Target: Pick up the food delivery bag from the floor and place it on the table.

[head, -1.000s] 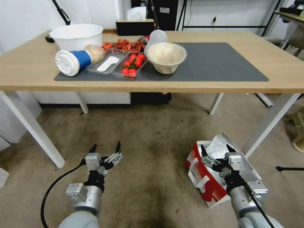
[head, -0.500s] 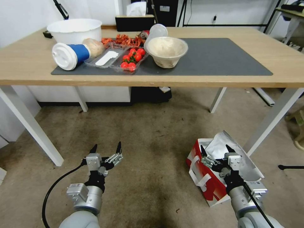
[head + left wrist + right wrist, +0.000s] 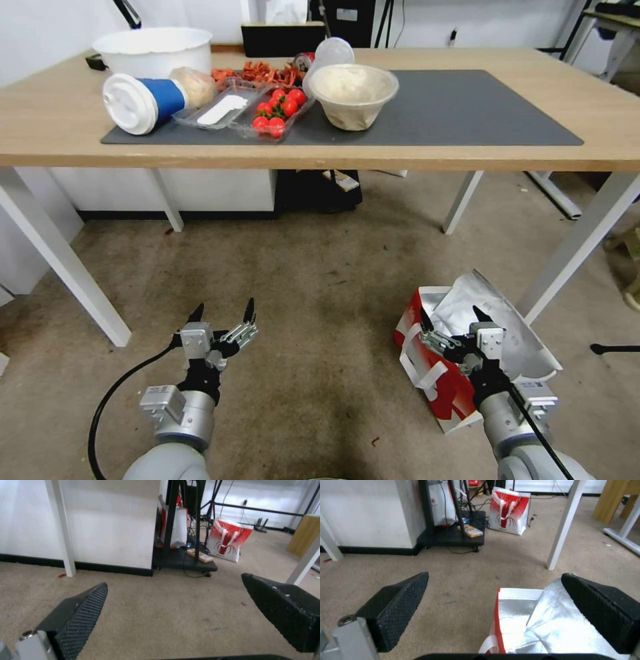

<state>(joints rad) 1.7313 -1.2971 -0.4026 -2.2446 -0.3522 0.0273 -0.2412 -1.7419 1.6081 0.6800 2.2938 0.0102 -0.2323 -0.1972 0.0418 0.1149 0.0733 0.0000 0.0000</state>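
Hovering wide open, the right gripper (image 3: pixel 450 319) straddles the food delivery bag (image 3: pixel 433 373) on the floor (image 3: pixel 320 287); its wrist view shows foil lining between the jaws. The left gripper (image 3: pixel 223 309) gapes empty.

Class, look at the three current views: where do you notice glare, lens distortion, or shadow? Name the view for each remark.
Head view: wide-angle lens splays the table legs outward and a soft shadow darkens the floor beneath. Right wrist view: the food delivery bag has foil lining that catches bright glare between the open right gripper fingers. Left wrist view: the white wall looks washed out behind the open left gripper.
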